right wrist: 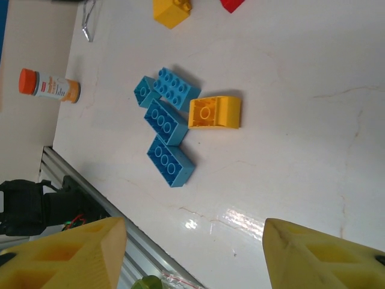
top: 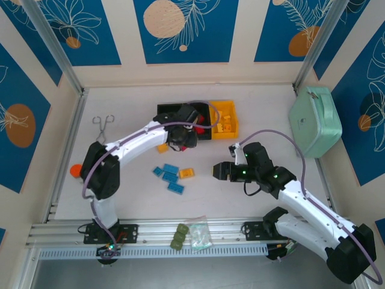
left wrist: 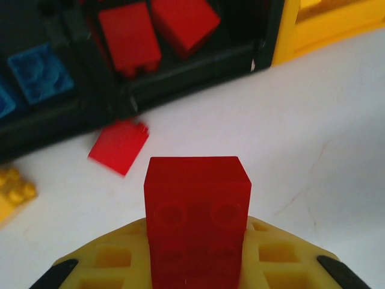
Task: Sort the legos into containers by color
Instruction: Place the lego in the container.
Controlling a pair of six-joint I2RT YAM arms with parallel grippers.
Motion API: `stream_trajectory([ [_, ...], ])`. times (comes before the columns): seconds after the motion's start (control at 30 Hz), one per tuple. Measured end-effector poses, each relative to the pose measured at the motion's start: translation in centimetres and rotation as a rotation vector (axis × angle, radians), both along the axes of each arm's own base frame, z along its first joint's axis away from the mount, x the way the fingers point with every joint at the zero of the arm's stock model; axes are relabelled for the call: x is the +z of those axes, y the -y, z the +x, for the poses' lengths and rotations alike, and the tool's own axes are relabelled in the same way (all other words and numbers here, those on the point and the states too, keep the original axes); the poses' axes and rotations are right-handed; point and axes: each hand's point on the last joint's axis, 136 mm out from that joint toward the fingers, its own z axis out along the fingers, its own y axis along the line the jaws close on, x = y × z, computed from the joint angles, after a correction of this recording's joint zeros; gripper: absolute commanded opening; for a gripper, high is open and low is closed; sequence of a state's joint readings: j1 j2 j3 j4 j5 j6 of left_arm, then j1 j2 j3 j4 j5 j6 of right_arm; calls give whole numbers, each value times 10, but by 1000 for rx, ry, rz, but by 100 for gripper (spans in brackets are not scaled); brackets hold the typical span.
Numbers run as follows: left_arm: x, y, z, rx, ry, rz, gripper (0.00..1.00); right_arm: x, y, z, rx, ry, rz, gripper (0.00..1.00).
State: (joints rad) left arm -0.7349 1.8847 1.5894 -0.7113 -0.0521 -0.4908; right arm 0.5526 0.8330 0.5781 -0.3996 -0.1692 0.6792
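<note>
Four blue legos (right wrist: 165, 119) sit clustered on the table (right wrist: 301, 138), w/ a yellow brick (right wrist: 215, 112) just beside them. Right gripper (right wrist: 194, 229) hovers over the table near that cluster, jaws well apart, nothing btwn them.

Left gripper (top: 182, 137) is at the front edge of the containers (top: 198, 114). Its jaws are clamped on a red brick (left wrist: 197, 211), which stands upright btwn the yellow pads (left wrist: 114, 259). Just ahead, a loose red lego (left wrist: 119, 146) lies flat on the table, right by the black bin (left wrist: 198, 66). Two more red ones (left wrist: 129, 39) are inside that bin, and two blue ones are in the black compartment next to it. Yellow bin (left wrist: 325, 30) adjoins on the other side; top view shows yellow pieces (top: 225, 127) in it. A second yellow brick (top: 162, 147) lies on the table near the left arm, in front of the bins.
</note>
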Motion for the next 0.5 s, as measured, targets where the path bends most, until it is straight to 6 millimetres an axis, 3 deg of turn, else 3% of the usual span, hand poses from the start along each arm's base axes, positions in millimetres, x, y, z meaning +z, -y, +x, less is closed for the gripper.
stream_trajectory([
  [0.23,-5,30,52,16,26,-24,12,-6,14,-5,-64,-12,3,62],
  [0.5,-14,43,100,53,30,-44,15,-10,25,-10,-111,-25,6,61],
])
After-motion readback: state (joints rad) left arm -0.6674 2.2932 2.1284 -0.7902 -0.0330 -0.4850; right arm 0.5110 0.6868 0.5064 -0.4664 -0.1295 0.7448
